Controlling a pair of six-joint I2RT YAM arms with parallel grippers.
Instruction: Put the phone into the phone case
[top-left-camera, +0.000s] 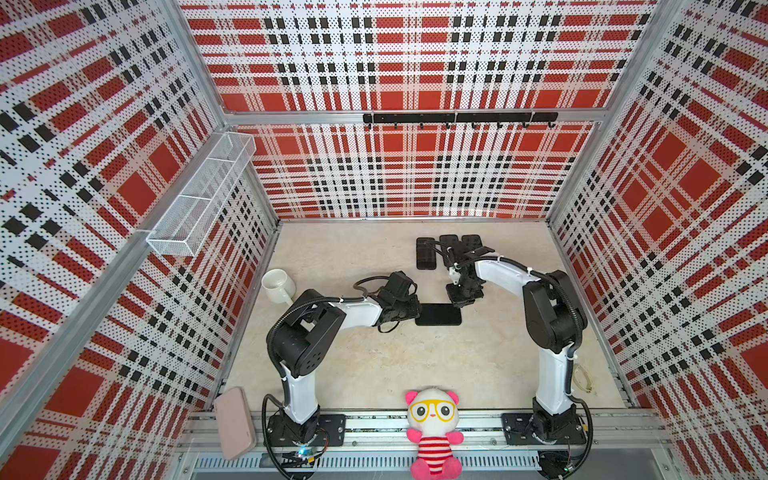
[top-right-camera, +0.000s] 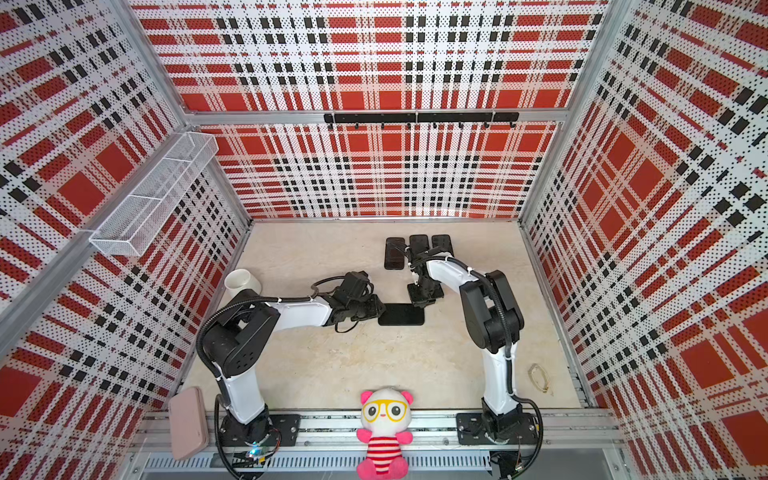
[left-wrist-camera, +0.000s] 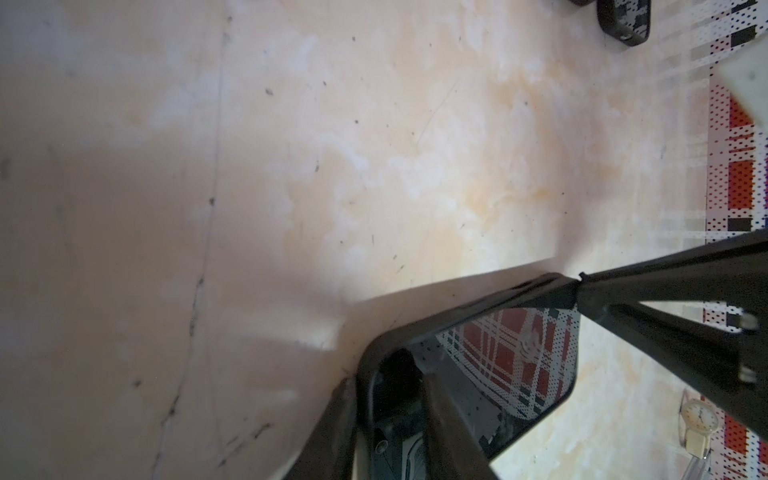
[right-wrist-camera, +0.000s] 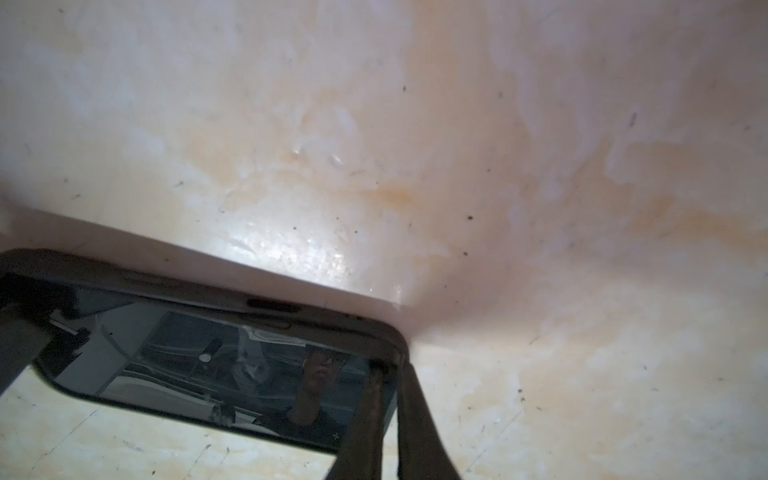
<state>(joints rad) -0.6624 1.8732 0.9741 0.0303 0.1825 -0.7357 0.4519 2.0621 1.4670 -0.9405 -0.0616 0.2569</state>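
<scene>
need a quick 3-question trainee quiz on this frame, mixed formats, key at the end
1. Choose: how many dark handsets show in the back row? A two, B three, C five.
2. True or false: the right gripper has its jaws wide open at the phone.
3. Short answer: which gripper is at the phone's end nearer the mug?

Key: 1 B. 2 False: the jaws are shut at the phone's corner. 3 The left gripper.
</scene>
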